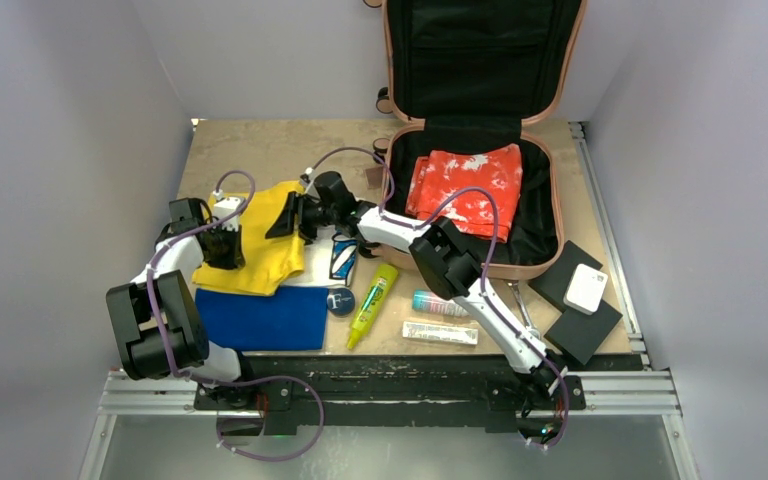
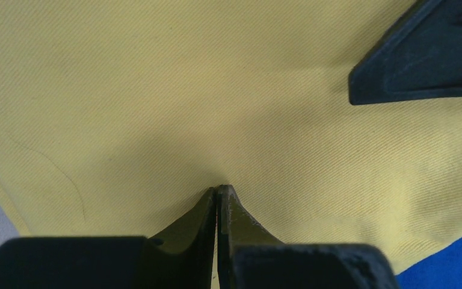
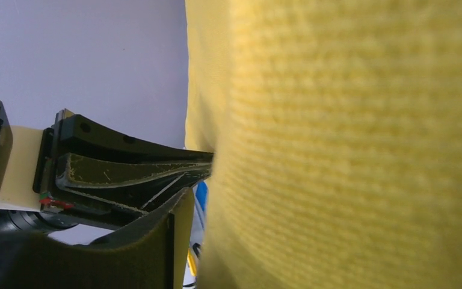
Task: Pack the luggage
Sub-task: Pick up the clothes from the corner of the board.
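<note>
The folded yellow woven cloth [image 1: 260, 255] is soft, light and floppy (it will sag), so hold two edges. The left gripper [image 2: 218, 191] pinches a fold, fingers pressed together. The right gripper [image 1: 288, 215] is at the other edge; I cannot tell if it pinches. The big pink hard-shell suitcase [image 1: 538, 215] lies open to the right of both, stiff and heavy. Lift over its rim; there is room by the orange-and-white cloth [image 1: 465, 180].

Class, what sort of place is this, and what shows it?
Probably a robotics lab test cell: plain grey panels wall in the table, aluminium rails edge it, and a left arm and right arm are mounted at its near edge.
</note>
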`<state>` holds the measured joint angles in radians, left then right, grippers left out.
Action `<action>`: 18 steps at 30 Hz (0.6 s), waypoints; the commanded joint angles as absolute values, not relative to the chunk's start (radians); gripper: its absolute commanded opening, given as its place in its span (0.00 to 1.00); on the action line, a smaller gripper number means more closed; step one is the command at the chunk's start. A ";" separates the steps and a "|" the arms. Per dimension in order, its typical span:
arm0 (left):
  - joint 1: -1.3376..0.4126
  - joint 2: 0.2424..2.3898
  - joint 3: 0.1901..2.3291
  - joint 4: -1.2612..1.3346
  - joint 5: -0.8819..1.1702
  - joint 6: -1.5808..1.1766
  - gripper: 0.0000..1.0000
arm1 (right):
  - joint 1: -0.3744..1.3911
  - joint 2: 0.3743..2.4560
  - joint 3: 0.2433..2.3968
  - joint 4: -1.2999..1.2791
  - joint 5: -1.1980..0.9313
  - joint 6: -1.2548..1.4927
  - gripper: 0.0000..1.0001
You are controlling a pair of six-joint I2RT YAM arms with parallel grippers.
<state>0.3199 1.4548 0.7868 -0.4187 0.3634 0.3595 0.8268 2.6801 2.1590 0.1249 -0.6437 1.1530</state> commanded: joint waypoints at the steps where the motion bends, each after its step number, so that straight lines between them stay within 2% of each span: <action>1: 0.322 1.481 0.779 -0.391 0.377 0.365 0.04 | 0.879 2.691 2.158 0.193 -0.681 1.182 0.43; 5: 0.323 1.450 0.812 -0.412 0.359 0.347 0.10 | 0.872 2.662 2.163 0.181 -0.689 1.135 0.03; 6: 0.325 1.433 0.821 -0.420 0.349 0.341 0.13 | 0.871 2.650 2.170 0.160 -0.681 1.111 0.00; 8: 0.332 1.392 0.847 -0.437 0.329 0.327 0.21 | 0.866 2.625 2.184 0.130 -0.670 1.062 0.00; 12: 0.367 1.301 0.913 -0.472 0.275 0.289 0.61 | 0.862 2.571 2.217 0.080 -0.654 0.959 0.00; 13: 0.381 1.277 0.928 -0.475 0.257 0.275 0.68 | 0.861 2.557 2.225 0.072 -0.652 0.935 0.00; 15: 0.415 1.234 0.964 -0.485 0.236 0.253 0.76 | 0.857 2.527 2.241 0.047 -0.640 0.881 0.00; 18: 0.478 1.184 1.000 -0.501 0.241 0.235 0.80 | 0.838 2.476 2.259 0.022 -0.615 0.821 0.00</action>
